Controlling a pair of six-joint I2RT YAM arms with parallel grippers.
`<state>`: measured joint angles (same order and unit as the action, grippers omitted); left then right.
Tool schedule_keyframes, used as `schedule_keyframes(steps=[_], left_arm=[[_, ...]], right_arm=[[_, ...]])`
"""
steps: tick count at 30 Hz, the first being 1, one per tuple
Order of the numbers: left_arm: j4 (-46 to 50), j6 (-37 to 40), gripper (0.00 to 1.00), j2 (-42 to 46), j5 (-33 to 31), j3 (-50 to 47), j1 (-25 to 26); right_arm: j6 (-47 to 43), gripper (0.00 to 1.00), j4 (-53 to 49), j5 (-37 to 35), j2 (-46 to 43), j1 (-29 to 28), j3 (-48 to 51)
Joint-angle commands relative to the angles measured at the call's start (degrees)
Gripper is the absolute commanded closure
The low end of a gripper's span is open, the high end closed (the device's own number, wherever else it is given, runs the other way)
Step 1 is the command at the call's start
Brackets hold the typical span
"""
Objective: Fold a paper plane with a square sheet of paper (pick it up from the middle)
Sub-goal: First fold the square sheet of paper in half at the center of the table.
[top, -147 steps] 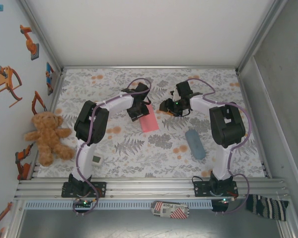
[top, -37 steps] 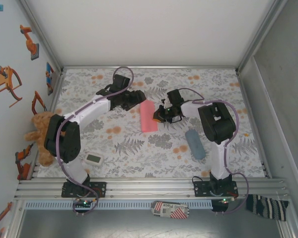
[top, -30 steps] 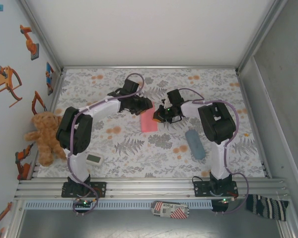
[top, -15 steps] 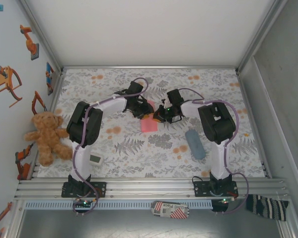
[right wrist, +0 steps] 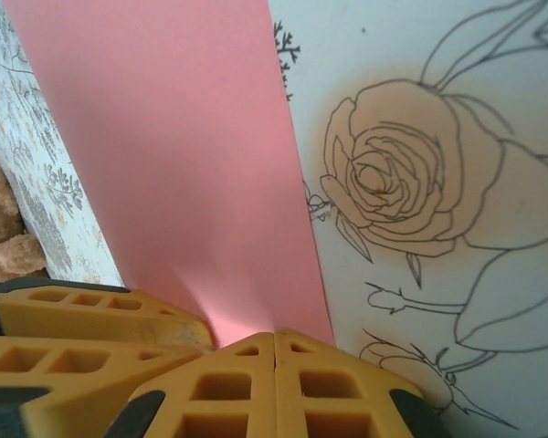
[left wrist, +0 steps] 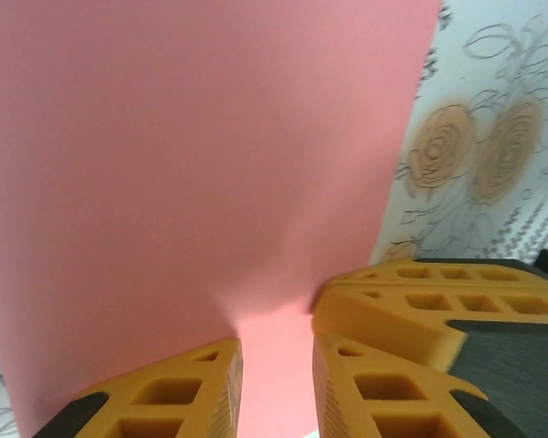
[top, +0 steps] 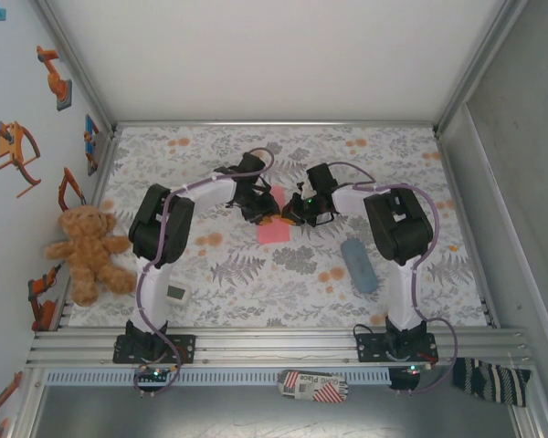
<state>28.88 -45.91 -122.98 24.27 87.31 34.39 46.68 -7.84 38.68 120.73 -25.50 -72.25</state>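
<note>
A brown teddy bear [top: 87, 251] sits against the left wall of the enclosure, on the left edge of the flower-patterned table [top: 256, 274]. A small white device [top: 176, 293] lies on the cloth near the left arm's base. At the middle of the table the two arms reach in toward each other over the square sheet of paper [top: 274, 228]. The sheet is salmon-pink and lies as a narrow oblong with its long side running away from the arms and its near end flat on the cloth. The left gripper [top: 261, 210] stands over the sheet's left side and covers part of it. In the left wrist view its orange fingers [left wrist: 173, 392] are parted by a narrow gap through which pink paper shows, so the jaws stand slightly open. The sheet spreads out ahead of them across most of that view. Just to the right, the right gripper [top: 294, 213] meets the paper's right edge. The right wrist view shows its fingertips [right wrist: 228, 383] pressed tight together, with the sheet's edge caught at their seam, where the paper puckers. Further right, a grey-blue pouch [top: 358, 265] lies on the table in front of the right arm, well apart from the sheet. A striped cloth [top: 493, 379] lies beyond the frame rail at the near right corner.
</note>
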Motion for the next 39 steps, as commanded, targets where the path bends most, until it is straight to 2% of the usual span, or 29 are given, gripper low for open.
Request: schedule_keyframes(steps=[1, 11, 18, 23, 29, 33, 39], left_arm=[[4.61, 3.59, 0.73, -1.38, -1.09, 1.31, -0.77], [5.75, 8.86, 0.74, -0.62, -0.14, -1.76, -3.85], [3.99, 11.34, 0.74, 3.63, 1.99, -8.29, -8.61], [4.18, 12.03, 0.74, 8.17, 1.48, -8.53, -10.62], [-0.32, 11.02, 0.72, 12.45, 2.8, -7.27, -7.17], [-7.7, 7.34, 0.72, 8.71, 6.14, -7.01, -4.47], [-10.7, 2.87, 0.72, 3.35, 6.02, -4.04, -3.02]], right_arm=[[-0.83, 1.0, -11.49, -10.28, 5.68, -0.26, 2.48], [-1.56, 1.0, -13.57, -12.02, 6.83, -0.26, 2.46], [-2.42, 1.0, -14.58, -13.03, 7.57, -0.27, 2.86], [-2.74, 1.0, -14.6, -13.19, 7.37, -0.28, 2.96], [-2.82, 1.0, -14.75, -13.19, 7.99, -0.18, 2.9], [-2.99, 1.0, -14.92, -13.27, 8.35, -0.09, 2.77], [-3.94, 1.0, -16.14, -14.23, 8.91, 0.0, 2.31]])
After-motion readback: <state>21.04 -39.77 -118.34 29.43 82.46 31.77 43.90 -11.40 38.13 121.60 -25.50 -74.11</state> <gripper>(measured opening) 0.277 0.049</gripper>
